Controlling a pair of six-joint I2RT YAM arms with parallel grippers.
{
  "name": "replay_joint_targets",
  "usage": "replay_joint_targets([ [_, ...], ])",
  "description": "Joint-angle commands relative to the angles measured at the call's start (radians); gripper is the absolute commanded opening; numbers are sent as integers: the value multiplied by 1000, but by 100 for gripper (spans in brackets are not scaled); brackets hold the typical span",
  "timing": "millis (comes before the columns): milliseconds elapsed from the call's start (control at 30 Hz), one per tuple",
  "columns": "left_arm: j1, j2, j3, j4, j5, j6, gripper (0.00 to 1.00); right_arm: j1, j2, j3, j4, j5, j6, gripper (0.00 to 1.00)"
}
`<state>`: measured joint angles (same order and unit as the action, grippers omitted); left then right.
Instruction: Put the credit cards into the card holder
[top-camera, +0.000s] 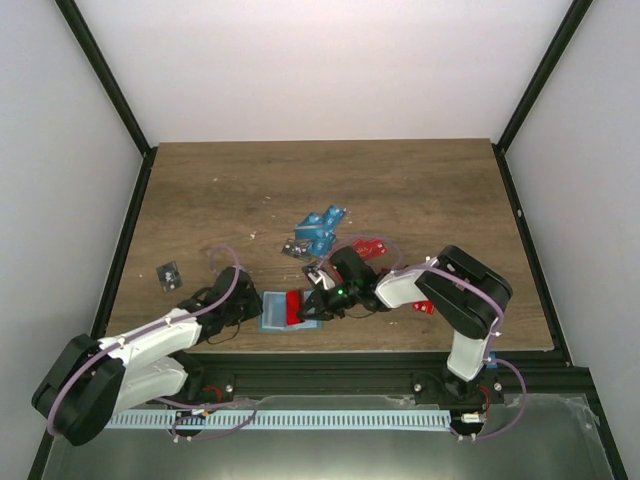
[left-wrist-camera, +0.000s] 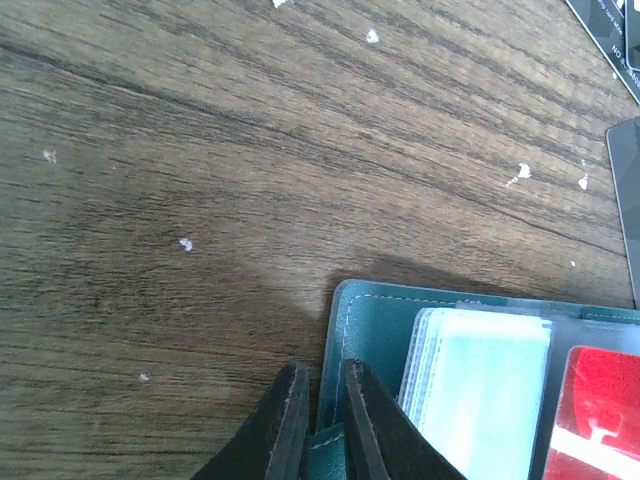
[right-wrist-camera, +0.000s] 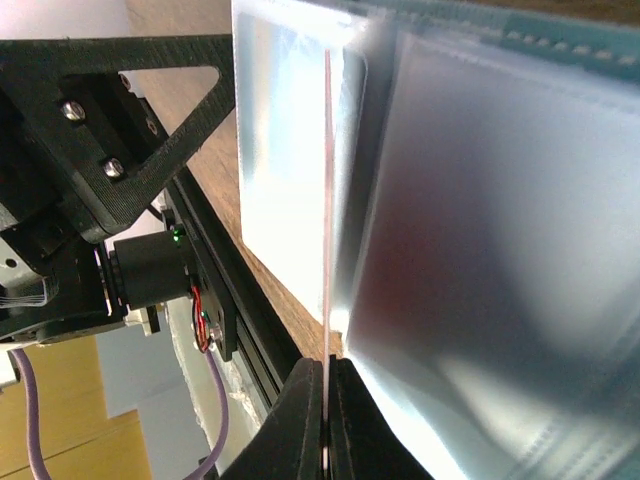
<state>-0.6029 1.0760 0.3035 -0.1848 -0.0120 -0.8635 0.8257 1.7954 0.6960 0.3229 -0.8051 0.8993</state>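
1. Near the front edge of the tabletop (top-camera: 400, 180), between the 2 arms, the teal card holder (top-camera: 272, 318) lies open and flat, its clear sleeves (left-wrist-camera: 480, 370) facing up.
2. The left end effector (left-wrist-camera: 323, 372) is clamped on the holder's left edge. Its 2 fingers stand almost together with the teal cover pinched between them.
3. The right end effector (right-wrist-camera: 327, 370) reaches in from the holder's right side, its fingers pressed together on the red card (top-camera: 293, 306). From the right wrist this card shows only as a thin reddish line, edge-on against the cloudy plastic of the sleeves.
4. From above, the red card sits over the middle of the holder. I cannot tell whether it is inside a sleeve or only resting on one.
5. Farther back on the tabletop, a pile of blue cards (top-camera: 322, 228) lies just behind a pair of black cards (top-camera: 297, 248).
6. More red cards (top-camera: 368, 247) lie to the right of that pile, partly behind the right arm, and 1 further red piece (top-camera: 424, 307) shows beside that arm's elbow.
7. A lone black card (top-camera: 168, 274) lies well apart to the left, near the tabletop's left edge
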Motion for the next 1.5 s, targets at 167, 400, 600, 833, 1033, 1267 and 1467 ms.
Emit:
replay_joint_targets([
  [167, -5, -24, -35, -59, 20, 0, 13, 29, 33, -1, 23, -11, 51, 1],
  [400, -5, -42, -38, -69, 17, 7, 13, 29, 29, 6, -23, 18, 77, 1],
  [600, -5, -49, -42, -70, 19, 9, 13, 29, -2, -6, -22, 33, 95, 1],
  [833, -5, -51, -45, -64, 25, 15, 13, 30, 32, -6, 10, 13, 114, 1],
  [1033, -5, -49, -46, -58, 30, 24, 13, 30, 66, 24, -10, -5, 89, 1],
  [1267, -5, -49, -50, -58, 30, 27, 13, 29, 111, 40, -12, -17, 73, 1],
  [1467, -5, -44, -52, -56, 30, 32, 13, 29, 137, 58, 22, -54, 68, 1],
])
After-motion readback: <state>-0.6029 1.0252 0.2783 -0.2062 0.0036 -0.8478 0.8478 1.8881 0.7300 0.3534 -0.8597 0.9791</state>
